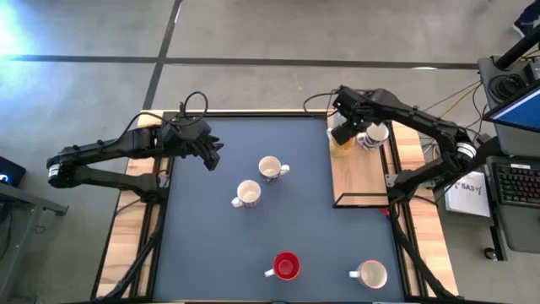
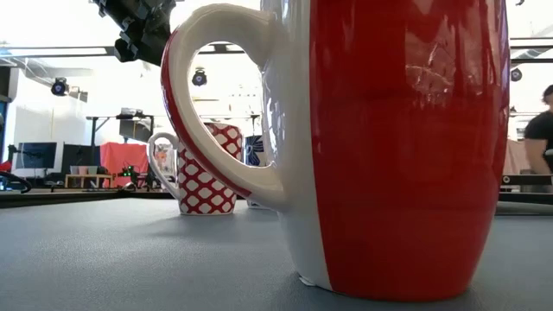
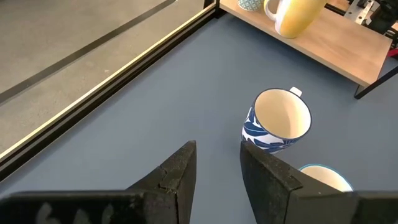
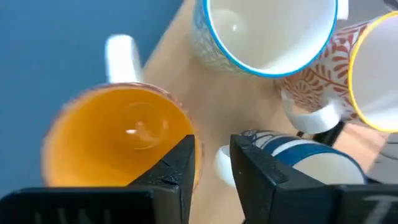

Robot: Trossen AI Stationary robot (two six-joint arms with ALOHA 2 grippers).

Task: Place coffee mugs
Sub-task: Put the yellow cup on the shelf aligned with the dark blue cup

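Orange mug (image 4: 118, 134): upright on the wooden shelf (image 1: 359, 173) at the table's far right corner, directly under the right tool (image 4: 211, 165), one finger over its rim; the fingers stand a little apart, and whether they press the rim cannot be told. Beside it on the same shelf, just beyond the right tool: a mug with a blue rim (image 4: 267, 34), a mug with a red leaf pattern and yellow rim (image 4: 367, 74), and a blue-striped mug (image 4: 311, 158) next to the finger, all crowded close together. Blue-leaf mug (image 3: 278, 121): upright on the blue table (image 1: 219, 245), just ahead of the left tool (image 3: 217, 165), which hangs above the table's left side with its fingers parted and nothing between them. A second pale mug (image 3: 323, 177) sits just beside that one, nearer the left tool's finger. Red mug (image 1: 285, 266): near the table's front edge, well apart from both tools, with white handle and red inside. White mug (image 1: 369, 274): at the front right, near the red one. Red-and-white checked mug (image 2: 200, 168): seen from table height behind the red mug's handle. A person (image 2: 540, 130) stands in the room beyond the table.
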